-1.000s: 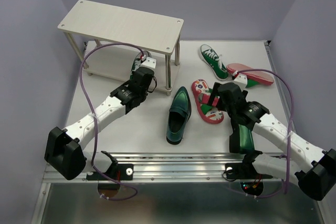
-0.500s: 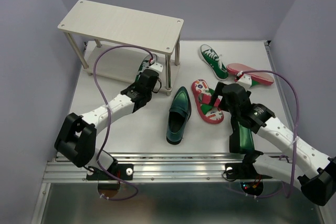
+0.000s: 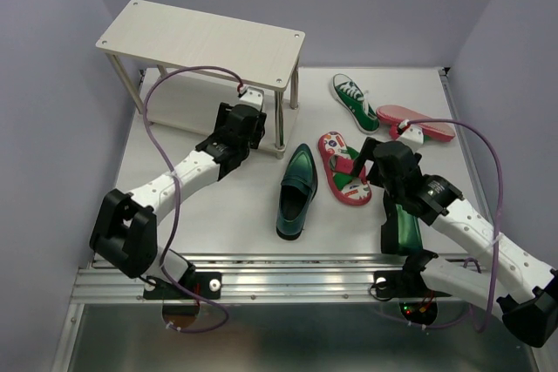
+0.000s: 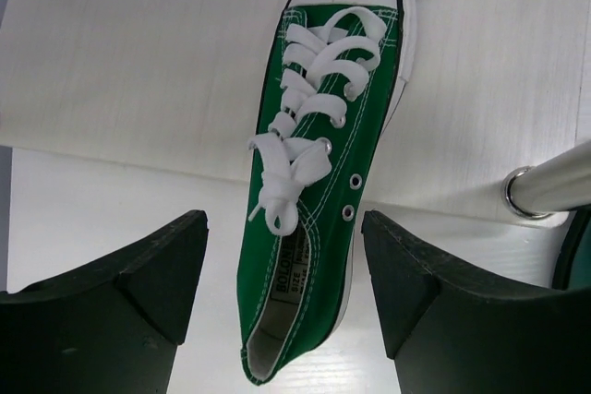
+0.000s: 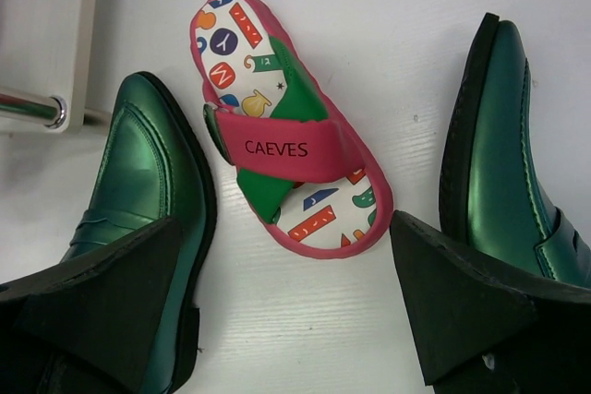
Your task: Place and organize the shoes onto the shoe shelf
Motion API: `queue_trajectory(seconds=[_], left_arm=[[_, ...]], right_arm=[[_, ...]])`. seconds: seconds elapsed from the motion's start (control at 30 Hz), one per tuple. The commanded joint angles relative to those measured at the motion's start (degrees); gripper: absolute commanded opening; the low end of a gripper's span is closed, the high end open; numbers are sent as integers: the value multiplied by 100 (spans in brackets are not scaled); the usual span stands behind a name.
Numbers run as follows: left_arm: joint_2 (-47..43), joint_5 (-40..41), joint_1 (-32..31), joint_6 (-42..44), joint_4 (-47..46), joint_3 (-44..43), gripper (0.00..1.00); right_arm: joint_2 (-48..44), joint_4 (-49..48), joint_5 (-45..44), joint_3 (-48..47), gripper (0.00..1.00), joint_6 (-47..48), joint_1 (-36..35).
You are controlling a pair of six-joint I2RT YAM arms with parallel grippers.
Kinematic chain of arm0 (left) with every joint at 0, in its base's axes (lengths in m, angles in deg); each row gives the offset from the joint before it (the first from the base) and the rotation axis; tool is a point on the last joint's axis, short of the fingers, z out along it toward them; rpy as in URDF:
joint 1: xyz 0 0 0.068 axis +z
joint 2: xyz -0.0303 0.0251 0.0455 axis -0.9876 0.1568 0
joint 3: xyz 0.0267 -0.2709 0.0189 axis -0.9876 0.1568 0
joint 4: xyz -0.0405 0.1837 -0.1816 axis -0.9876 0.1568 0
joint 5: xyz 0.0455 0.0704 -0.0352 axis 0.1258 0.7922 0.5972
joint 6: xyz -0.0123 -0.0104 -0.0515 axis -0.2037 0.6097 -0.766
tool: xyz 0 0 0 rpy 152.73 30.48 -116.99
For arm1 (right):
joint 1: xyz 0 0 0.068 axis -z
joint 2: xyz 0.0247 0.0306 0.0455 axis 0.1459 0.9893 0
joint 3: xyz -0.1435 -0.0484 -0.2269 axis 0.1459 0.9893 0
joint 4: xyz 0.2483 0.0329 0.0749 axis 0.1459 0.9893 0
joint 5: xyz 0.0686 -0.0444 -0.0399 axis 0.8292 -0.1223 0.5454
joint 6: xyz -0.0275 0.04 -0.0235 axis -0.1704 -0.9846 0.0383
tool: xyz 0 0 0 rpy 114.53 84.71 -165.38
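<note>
The one clear piece of writing is "CAEVES", in dark capitals across the red strap of the red flip-flop (image 5: pixel 286 136), whose white footbed carries coloured letters and small pictures. The green canvas sneaker (image 4: pixel 323 200) has a printed label inside its heel opening, too small to read. The left tool (image 4: pixel 284 223) stands with its fingers well apart on either side of that sneaker's heel, clamping nothing; whether the right-hand finger brushes the sole cannot be told. The sneaker's white toe cap and laces lie over the lower board (image 4: pixel 138 62) of the shoe shelf (image 3: pixel 200 37), while its heel sticks out past the board's near edge. The right tool (image 5: pixel 286 228) is spread wide and holds nothing, hanging over the flip-flop on the desk (image 3: pixel 227 206), with the left loafer (image 5: pixel 138 182) and the right loafer (image 5: pixel 508 163) flanking it. Further back lie the second sneaker (image 3: pixel 353 100) and the second flip-flop (image 3: pixel 417 121).
</note>
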Motion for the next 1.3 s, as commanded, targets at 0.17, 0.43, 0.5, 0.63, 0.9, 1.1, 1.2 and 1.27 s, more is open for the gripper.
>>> queue_trajectory(seconds=[0.17, 0.43, 0.5, 0.63, 0.9, 1.1, 1.2, 1.27], left_arm=[[-1180, -172, 1, -1217, 899, 297, 78], [-1208, -418, 79, -2272, 1637, 447, 82], [-1137, -575, 115, -2387, 1673, 508, 85], [-1381, -814, 106, -2255, 1061, 946, 86], [-2631, -120, 115, -1896, -471, 2011, 86], [-2017, -32, 106, -1562, -173, 1757, 86], [-1911, -6, 115, -1518, -225, 1712, 86], [-1840, 47, 115, -1465, -304, 1712, 86]], right_arm=[[75, -86, -106, -100, 100, -58, 17], [277, -218, 9, -143, 100, 4, 17], [286, -226, -9, -152, 100, 13, 17], [225, -226, -9, -135, 100, 21, 17], [295, -235, 8, -108, 100, 30, 17], [409, -314, 96, -152, 100, 48, 17], [383, -305, 105, -161, 100, 56, 17], [357, -306, 97, -144, 100, 65, 17]])
